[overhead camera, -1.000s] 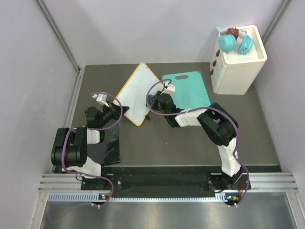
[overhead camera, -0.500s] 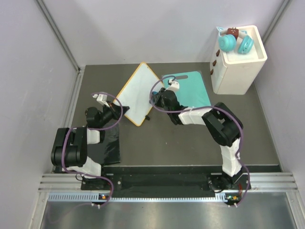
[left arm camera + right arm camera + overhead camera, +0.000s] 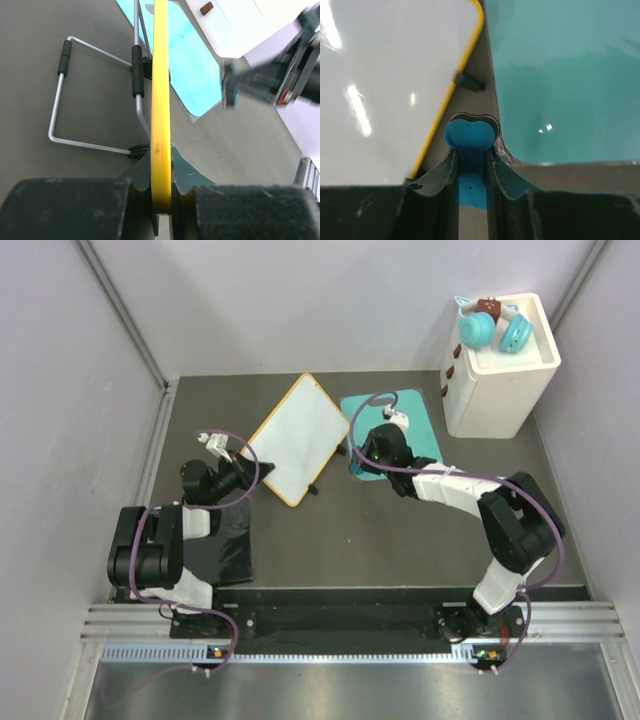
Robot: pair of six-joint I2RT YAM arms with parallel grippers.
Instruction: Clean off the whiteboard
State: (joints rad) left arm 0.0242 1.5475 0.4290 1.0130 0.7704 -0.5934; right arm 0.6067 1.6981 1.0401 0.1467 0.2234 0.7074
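The whiteboard (image 3: 297, 438) sits left of centre toward the far side of the dark bench (image 3: 400, 530), turned like a diamond, its white face bare of writing. The left tool (image 3: 245, 475) is clamped on the orange frame at the board's near-left edge; the left wrist view shows the frame edge-on between the pads, with a wire stand (image 3: 95, 95) on one side of it. The right tool (image 3: 360, 458) is closed on a small blue piece (image 3: 470, 137), off the board, above the strip of bench between the whiteboard's right edge and the teal cutting board (image 3: 420, 425).
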